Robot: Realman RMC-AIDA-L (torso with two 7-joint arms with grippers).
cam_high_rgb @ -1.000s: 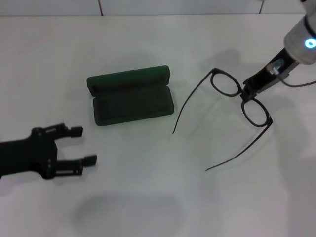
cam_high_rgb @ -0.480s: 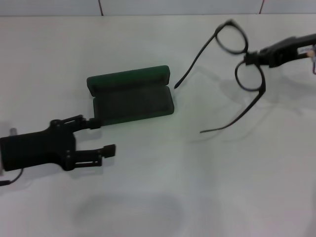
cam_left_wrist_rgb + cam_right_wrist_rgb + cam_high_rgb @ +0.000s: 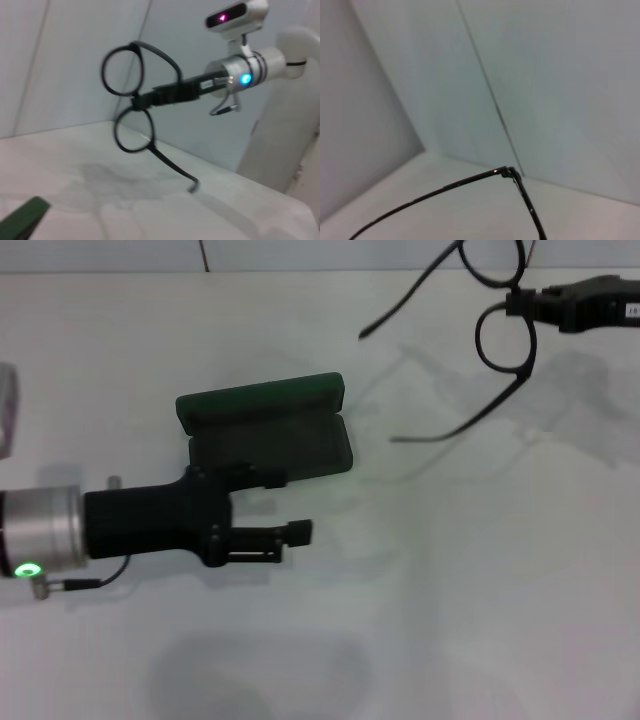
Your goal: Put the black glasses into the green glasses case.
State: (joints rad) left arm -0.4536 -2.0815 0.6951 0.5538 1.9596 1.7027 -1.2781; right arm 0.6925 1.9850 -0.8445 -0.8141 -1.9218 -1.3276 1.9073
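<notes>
Head view: the right gripper (image 3: 520, 306), at 1 o'clock, pinches the thin black-framed glasses (image 3: 500, 335) by the bridge, aloft, temples pointing toward 9 o'clock. The dark green oblong hard-shell case (image 3: 265, 433) lies open, long axis 9-to-3. The left gripper (image 3: 285, 506) hovers beside it, fingers spread.

Left wrist view: the glasses hang clear above the white matte table (image 3: 100, 200).

Right wrist view: one slim temple is visible.

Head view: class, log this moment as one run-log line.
right end effector: shut on glasses, held above table | left end effector: open, near case | case: open, empty | glasses not yet in case
</notes>
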